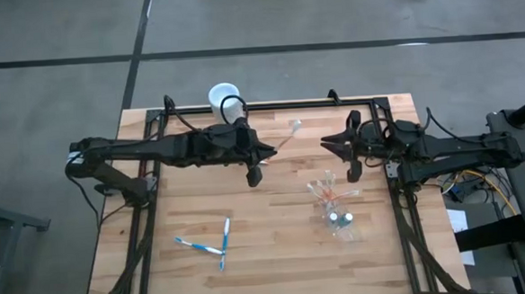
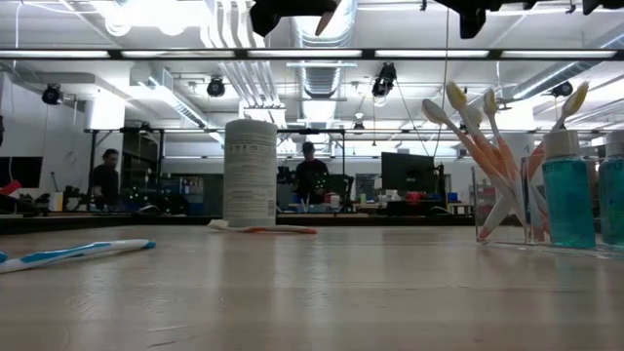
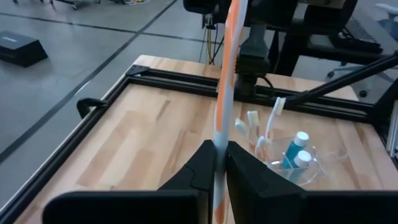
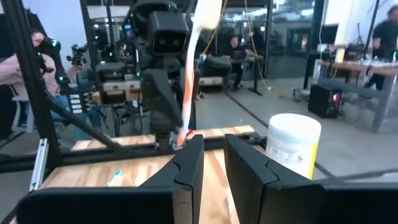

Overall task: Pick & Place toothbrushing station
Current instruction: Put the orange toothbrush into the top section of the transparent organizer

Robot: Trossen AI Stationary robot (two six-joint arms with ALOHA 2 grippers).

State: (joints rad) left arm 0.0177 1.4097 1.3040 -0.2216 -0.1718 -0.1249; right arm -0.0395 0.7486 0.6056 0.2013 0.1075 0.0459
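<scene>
My left gripper (image 1: 264, 150) hangs above the table's middle, shut on an orange-and-white toothbrush (image 3: 225, 68). Facing it from the right, my right gripper (image 1: 327, 143) is open by a narrow gap (image 4: 213, 163) with nothing between its fingers. Below them, the see-through cup (image 1: 330, 196) stands on the table's right half with several orange-and-white toothbrushes (image 2: 483, 146) leaning in it. Two blue-and-white toothbrushes (image 1: 212, 243) lie flat near the front left. My left gripper pinches the toothbrush's white handle part (image 3: 219, 140), near its lower end, between its two fingers. The fingers come nearly level from the table's left. The brush is lifted clear and sticks out past the fingertips, slanting up toward the far right, head end (image 1: 296, 125) outermost.
A taller opaque white canister (image 1: 225, 97) stands at the far edge. Small bottles with blue liquid (image 1: 341, 219) stand beside the clear cup. A black frame (image 1: 269, 106) runs around the table's far and side edges. People show in the room beyond.
</scene>
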